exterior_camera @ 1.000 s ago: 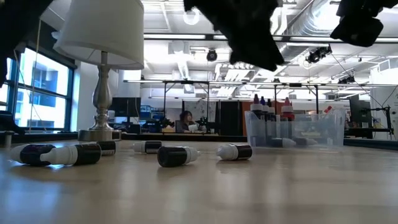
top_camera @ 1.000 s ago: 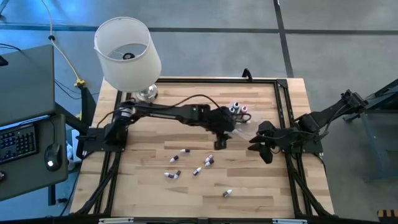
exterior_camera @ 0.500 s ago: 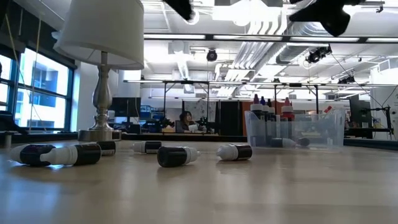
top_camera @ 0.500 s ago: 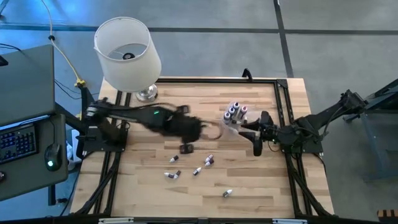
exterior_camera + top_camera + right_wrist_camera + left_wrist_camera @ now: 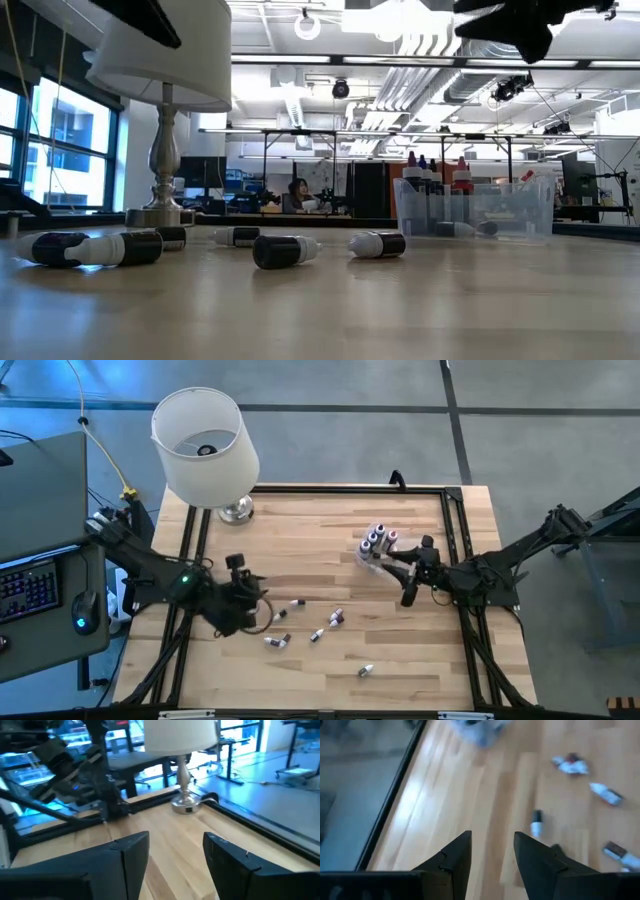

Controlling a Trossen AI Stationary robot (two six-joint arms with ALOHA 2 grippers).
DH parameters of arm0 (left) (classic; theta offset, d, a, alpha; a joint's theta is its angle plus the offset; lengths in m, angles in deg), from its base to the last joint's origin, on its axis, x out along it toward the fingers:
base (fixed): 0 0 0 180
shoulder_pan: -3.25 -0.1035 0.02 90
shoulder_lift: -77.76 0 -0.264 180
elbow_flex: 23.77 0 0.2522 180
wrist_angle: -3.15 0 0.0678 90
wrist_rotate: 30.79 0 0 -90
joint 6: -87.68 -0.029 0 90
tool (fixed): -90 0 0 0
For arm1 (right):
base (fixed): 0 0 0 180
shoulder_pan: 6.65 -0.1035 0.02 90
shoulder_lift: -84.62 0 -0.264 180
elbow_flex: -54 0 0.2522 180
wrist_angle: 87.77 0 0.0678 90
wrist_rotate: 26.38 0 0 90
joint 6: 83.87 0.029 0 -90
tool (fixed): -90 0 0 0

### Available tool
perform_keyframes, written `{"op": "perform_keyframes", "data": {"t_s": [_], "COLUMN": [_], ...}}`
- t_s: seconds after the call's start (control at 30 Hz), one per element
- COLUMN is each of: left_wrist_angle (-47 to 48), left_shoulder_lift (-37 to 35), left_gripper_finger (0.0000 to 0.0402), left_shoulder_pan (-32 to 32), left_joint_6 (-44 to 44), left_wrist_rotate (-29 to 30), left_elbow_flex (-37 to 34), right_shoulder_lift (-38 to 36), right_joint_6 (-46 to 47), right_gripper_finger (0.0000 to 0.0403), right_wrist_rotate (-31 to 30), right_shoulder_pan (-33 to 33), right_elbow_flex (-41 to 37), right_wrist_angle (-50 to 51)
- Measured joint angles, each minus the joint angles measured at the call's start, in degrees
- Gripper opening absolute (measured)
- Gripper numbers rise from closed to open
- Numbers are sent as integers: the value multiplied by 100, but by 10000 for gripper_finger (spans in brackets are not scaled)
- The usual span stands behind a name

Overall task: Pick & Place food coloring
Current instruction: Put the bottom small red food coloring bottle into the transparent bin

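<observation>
Our left tool (image 5: 240, 595), jaws apart and empty, hangs lower left above the bench (image 5: 300, 670). Our right tool (image 5: 408, 575), also apart, sits beside the tub (image 5: 372, 556). Loose food coloring bottles (image 5: 335, 618) lie centre frame; one nudge could roll them away.

The left gripper (image 5: 262, 603) has swung away from the clear tub (image 5: 372, 556), back across the surface to its own near-left side, fingers apart and empty. The right gripper (image 5: 407, 575) has moved up beside the tub.
</observation>
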Motion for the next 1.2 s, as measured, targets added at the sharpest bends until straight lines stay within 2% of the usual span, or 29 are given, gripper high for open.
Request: {"op": "perform_keyframes", "data": {"t_s": [0.1, 0.23, 0.33, 0.43, 0.5, 0.57, 0.73, 0.87, 1.0, 1.2], "left_wrist_angle": [-1372, -2805, -3147, -3209, -3202, -3224, -3343, -3343, -3364, -3370], "left_shoulder_lift": [-353, -470, -466, -431, -398, -409, -411, -410, -411, -410], "left_gripper_finger": [144, 144, 144, 144, 144, 144, 144, 144, 144, 144], "left_shoulder_pan": [-94, -413, -648, -882, -1027, -1108, -1232, -1226, -1226, -1213], "left_joint_6": [-865, -1996, -2426, -2518, -2544, -2595, -2740, -2904, -2859, -2855], "left_wrist_rotate": [-53, -960, -1836, -2354, -2568, -2604, -2580, -2571, -2605, -3018], "left_elbow_flex": [-782, -1342, -1461, -1461, -1461, -1461, -1569, -1654, -1704, -1706], "right_shoulder_lift": [-2, 116, 474, 1161, 1787, 2395, 3628, 4273, 4773, 5225], "right_joint_6": [336, 281, 174, -431, -822, -1087, -1809, -1366, -786, -620], "right_gripper_finger": [181, 181, 181, 181, 181, 181, 181, 181, 181, 181], "right_wrist_rotate": [-1, 326, 1558, 2792, 3284, 3561, 3941, 3957, 4097, 4122], "right_shoulder_pan": [130, 496, 868, 1134, 1230, 1266, 1247, 1185, 1062, 853], "right_elbow_flex": [-208, -543, -642, -606, -375, -27, 1180, 1885, 2016, 2016], "right_wrist_angle": [-99, -225, -851, -1897, -2280, -2129, -1080, 48, 344, 252]}}
